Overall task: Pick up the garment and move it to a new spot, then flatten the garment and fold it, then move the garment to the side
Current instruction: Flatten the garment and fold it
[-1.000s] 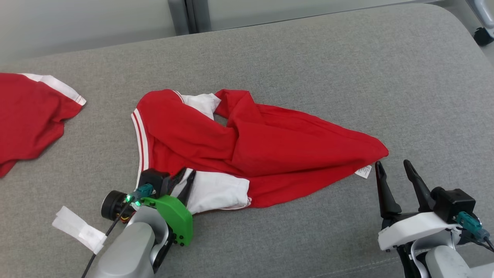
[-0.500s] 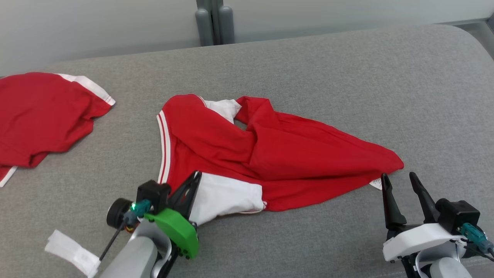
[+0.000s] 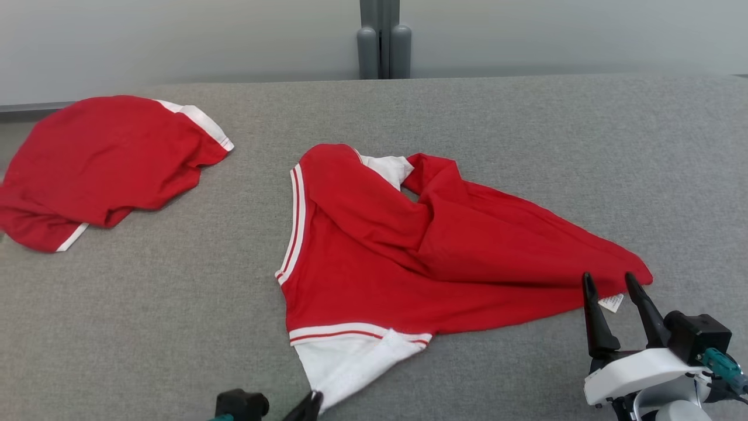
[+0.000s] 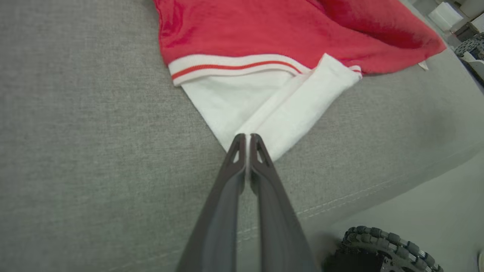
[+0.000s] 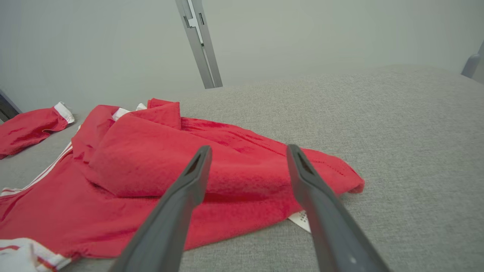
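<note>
Early stage: the left gripper's (image 4: 245, 138) fingers are pinching the white corner of the garment (image 3: 409, 251) lying crumpled on the worktop (image 3: 526, 146), the right gripper (image 3: 608, 276) is hovering wide-fingered beside its red corner, and moving, flattening and folding are pending.

The garment (image 3: 409, 251) lies spread at the middle of the counter (image 3: 526, 134). A second garment (image 3: 105, 158) lies well apart to its left and a little further back. Behind the garment, past the counter's far edge, stands a post (image 3: 383, 41). The left gripper (image 3: 312, 402) is at the garment's near tip, jaws pressed together on it. The right gripper (image 3: 608, 278) is at the garment's right corner, jaws apart, with a label (image 3: 611, 302) from that corner between them.
</note>
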Available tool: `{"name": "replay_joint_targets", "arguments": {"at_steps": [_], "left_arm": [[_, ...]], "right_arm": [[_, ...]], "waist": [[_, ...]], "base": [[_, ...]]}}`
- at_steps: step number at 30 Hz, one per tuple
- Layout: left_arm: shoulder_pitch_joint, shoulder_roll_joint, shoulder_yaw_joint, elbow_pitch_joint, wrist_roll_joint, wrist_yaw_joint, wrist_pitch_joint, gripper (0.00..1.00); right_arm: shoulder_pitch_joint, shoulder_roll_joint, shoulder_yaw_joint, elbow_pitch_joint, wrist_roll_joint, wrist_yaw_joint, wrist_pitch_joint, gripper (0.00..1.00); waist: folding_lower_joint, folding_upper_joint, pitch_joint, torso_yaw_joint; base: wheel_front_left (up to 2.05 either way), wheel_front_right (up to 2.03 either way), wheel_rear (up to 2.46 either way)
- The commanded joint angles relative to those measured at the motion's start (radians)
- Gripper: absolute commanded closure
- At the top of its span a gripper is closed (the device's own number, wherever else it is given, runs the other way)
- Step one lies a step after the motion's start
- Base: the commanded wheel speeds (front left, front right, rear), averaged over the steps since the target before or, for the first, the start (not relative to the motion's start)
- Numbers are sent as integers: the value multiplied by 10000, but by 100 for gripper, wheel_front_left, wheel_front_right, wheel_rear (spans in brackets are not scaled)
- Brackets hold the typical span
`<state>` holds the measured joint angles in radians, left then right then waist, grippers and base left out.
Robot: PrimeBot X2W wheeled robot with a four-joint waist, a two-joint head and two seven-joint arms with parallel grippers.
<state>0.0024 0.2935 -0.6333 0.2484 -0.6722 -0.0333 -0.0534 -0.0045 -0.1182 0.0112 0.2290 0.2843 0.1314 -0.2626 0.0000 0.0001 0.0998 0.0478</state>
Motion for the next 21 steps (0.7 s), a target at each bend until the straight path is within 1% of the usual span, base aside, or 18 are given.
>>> {"name": "replay_joint_targets", "arguments": {"at_steps": [1, 4, 5, 6, 7, 8, 12, 19, 21], "left_arm": [[298, 156, -95, -203, -144, 19, 369, 100], [617, 273, -285, -659, -452, -57, 924, 100], [659, 304, -306, -813, -462, -11, 1018, 100], [656, 323, -270, -942, -407, 90, 985, 85], [641, 328, -243, -1046, -324, 166, 926, 0], [629, 308, -207, -1145, -281, 277, 863, 0], [464, 327, 20, -1430, -80, 487, 392, 0], [147, 191, 815, -1441, 406, 1074, -1321, 0], [48, 178, 1047, -1374, 549, 1195, -1668, 0]], "right_arm": [[114, -14, -56, -40, -47, -14, -33, 0], [152, -49, -123, -15, -43, -14, -32, 0], [159, -57, -137, 4, -40, -14, -32, 0], [158, -59, -141, 19, -41, -14, -33, 0], [161, -61, -137, 35, -42, -14, -33, 0], [162, -55, -123, 58, -46, -14, -33, 0], [183, -25, -65, 140, -50, -14, -33, 0], [188, -48, -41, 253, -23, -14, -32, 0], [197, -50, -25, 267, -22, -14, -33, 0]], "waist": [[0, -1, -31, 117], [0, -1, -56, 216], [0, -1, -73, 245], [0, -1, -87, 264], [0, -1, -108, 281], [0, -1, -133, 291], [0, -1, -237, 281], [0, -1, -432, 59], [0, -1, -483, -14]], "base": [[0, 0, 0], [0, 0, 0], [0, 0, 0], [0, 0, 0], [0, 0, 0], [0, 0, 0], [0, 0, 0], [0, 0, 0], [0, 0, 0]]}}
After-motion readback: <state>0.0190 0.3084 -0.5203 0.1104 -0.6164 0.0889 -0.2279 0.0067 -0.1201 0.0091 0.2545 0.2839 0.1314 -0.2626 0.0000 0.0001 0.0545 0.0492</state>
